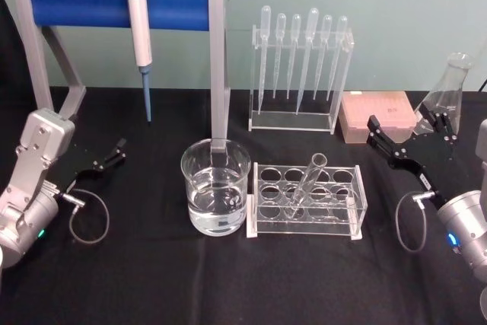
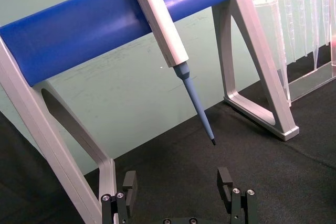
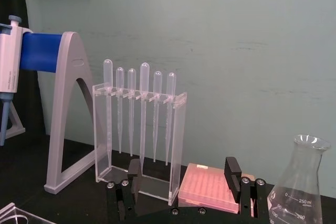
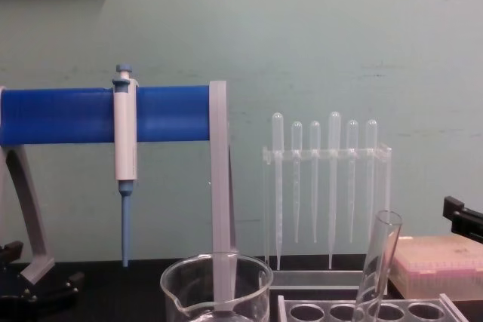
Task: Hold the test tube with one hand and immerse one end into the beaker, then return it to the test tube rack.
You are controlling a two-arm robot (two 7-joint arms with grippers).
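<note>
Your tube (image 1: 306,183) sits in rack (image 1: 306,202) beside beaker (image 1: 215,186), long axis tilted, mouth up and leaning right. Left gripper (image 1: 112,152) and right gripper (image 1: 386,142) both wide open, empty, well apart from it.

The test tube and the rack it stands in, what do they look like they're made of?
The test tube looks like clear glass: thin, glossy wall with a rimmed mouth, though clear plastic can't be ruled out. The rack looks like clear acrylic: thick flat sheets with bright, frosted-looking cut edges and round holes.
</note>
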